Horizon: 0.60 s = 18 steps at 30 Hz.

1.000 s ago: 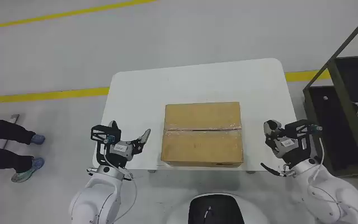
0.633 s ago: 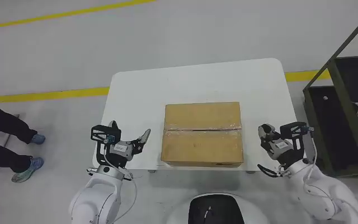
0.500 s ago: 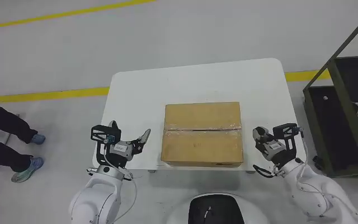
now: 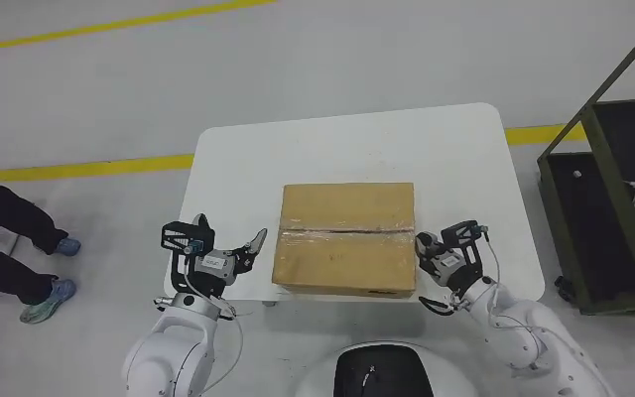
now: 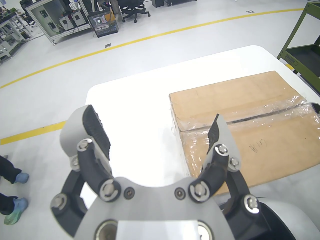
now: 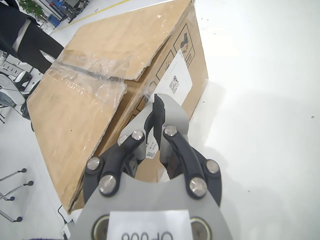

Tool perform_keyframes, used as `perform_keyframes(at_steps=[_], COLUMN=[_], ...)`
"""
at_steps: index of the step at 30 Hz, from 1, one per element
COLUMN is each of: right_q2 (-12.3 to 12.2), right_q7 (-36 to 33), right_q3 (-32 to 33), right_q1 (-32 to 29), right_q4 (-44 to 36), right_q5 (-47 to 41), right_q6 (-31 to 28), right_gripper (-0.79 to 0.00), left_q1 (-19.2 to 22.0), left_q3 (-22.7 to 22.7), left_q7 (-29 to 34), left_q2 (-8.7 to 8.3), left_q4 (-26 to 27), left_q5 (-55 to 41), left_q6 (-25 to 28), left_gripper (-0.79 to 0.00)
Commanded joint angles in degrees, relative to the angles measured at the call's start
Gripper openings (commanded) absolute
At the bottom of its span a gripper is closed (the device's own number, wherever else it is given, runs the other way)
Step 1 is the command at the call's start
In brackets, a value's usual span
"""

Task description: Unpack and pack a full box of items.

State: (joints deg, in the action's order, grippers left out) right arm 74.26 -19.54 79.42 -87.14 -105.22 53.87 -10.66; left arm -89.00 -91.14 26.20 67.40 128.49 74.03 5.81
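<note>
Cardboard is what this moment turns on: the box (image 4: 345, 236) sits closed on the table (image 4: 437, 149), its front face close along the near edge and roughly midway between the left and right edges. Clear tape (image 6: 82, 72) runs crumpled and partly torn over the seam between the top flaps, so we judge the unpacking has not begun. Our right claw (image 6: 156, 101) is pressed together with nothing between its fingers, and its tips sit at the box's right end wall, just beside the white label (image 6: 178, 78) and seemingly touching the cardboard. We read this as a blunt pushing pose. Shut fingers give a firm point for shifting the box along the table, or for getting under the ragged flap edge just above. The right arm comes in low from the near right corner, wrist angled toward the box. Our left claw (image 5: 152, 116) is spread wide and holds nothing. It hovers off the near left corner, pointed across the table and close beside the box's left end, probably waiting to brace that side.
</note>
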Motion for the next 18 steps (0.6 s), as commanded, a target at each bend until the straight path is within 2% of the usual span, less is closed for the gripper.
perform_keyframes(at_steps=[1, 10, 18], right_q2=[0.00, -0.07, -0.73], right_q7=[-0.13, 0.07, 2.23], right_q3=[-0.61, -2.20, 1.52], right_q1=[0.48, 1.92, -1.42], right_q4=[0.04, 0.63, -2.14], right_q5=[0.19, 0.55, 1.97], right_q6=[-0.23, -0.97, -1.00], right_gripper=[-0.785, -0.785, -0.785], left_q1=[0.00, 0.00, 0.12], left_q3=[0.00, 0.00, 1.07], left_q7=[0.00, 0.00, -0.49], left_q2=[0.00, 0.00, 0.01], left_q4=[0.00, 0.00, 0.47], left_q5=[0.00, 0.00, -0.42], left_q6=[0.00, 0.00, 1.38], left_gripper=[0.000, 0.000, 0.000])
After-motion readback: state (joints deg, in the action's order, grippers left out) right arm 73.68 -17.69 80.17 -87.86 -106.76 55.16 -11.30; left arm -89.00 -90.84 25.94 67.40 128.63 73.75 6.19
